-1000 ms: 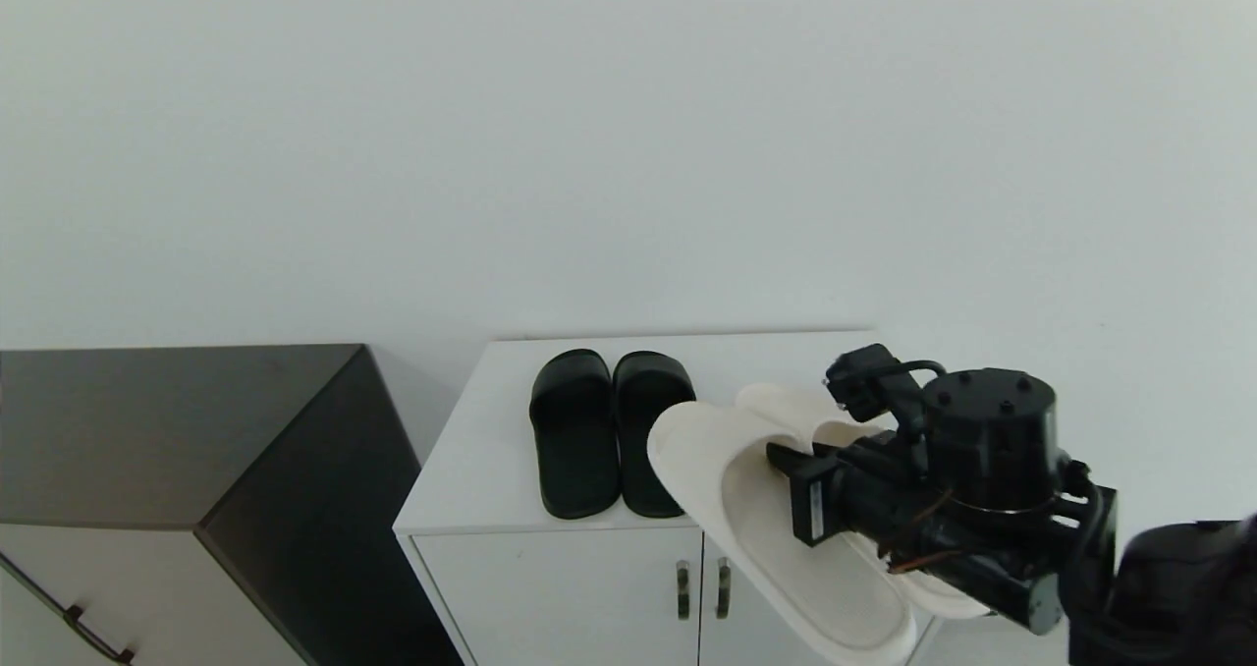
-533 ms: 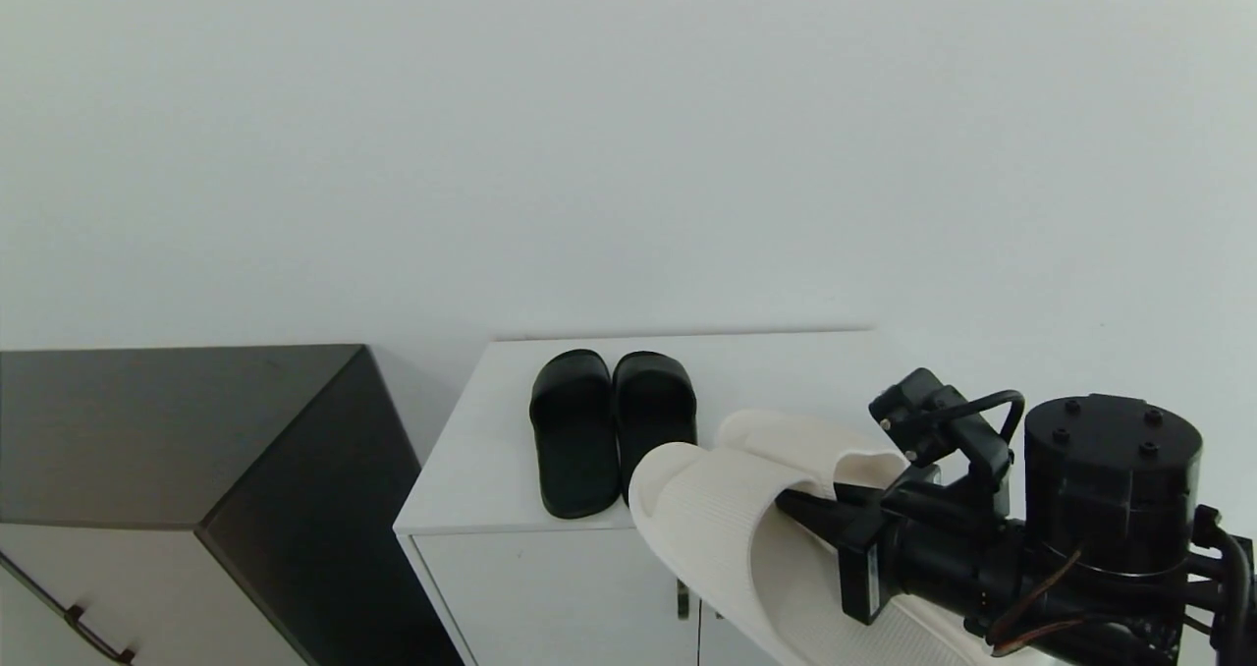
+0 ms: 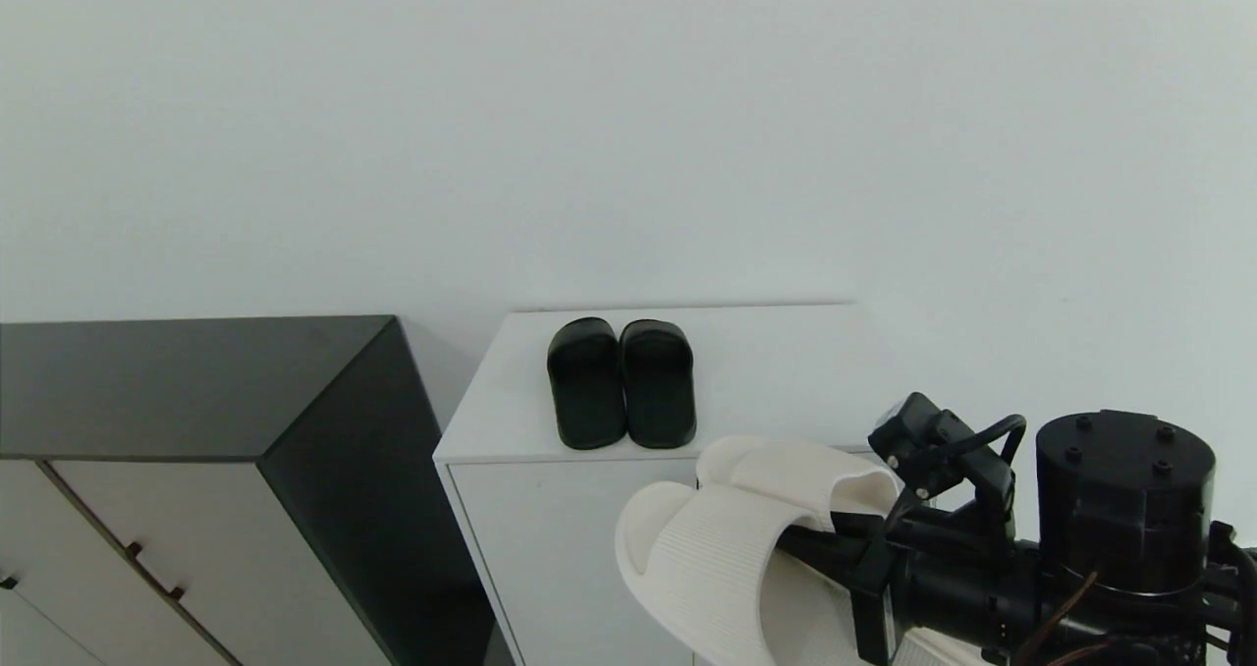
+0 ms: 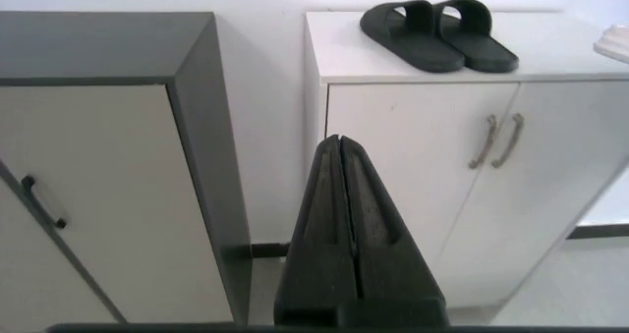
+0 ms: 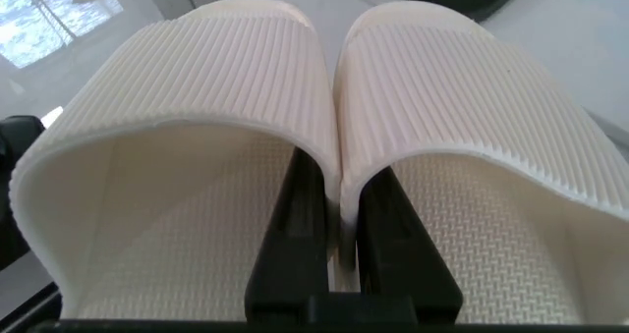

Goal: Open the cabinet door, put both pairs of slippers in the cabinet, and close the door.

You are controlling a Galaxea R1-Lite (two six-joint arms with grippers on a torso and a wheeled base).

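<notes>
A pair of white ribbed slippers hangs in front of the white cabinet, off its top. My right gripper is shut on them. One finger sits inside each slipper, pinching their inner walls together at my right gripper. A pair of black slippers lies side by side on the cabinet top. Both cabinet doors are shut, with two handles at the middle. My left gripper is shut and empty, low in front of the cabinet's left side.
A dark-topped cabinet with pale drawer fronts stands close to the left of the white one, with a narrow gap between them. A plain white wall rises behind. An edge of the white pair shows near the cabinet's right side.
The head view has shifted, so the cabinet looks farther off. My right gripper has carried the white slippers toward me.
</notes>
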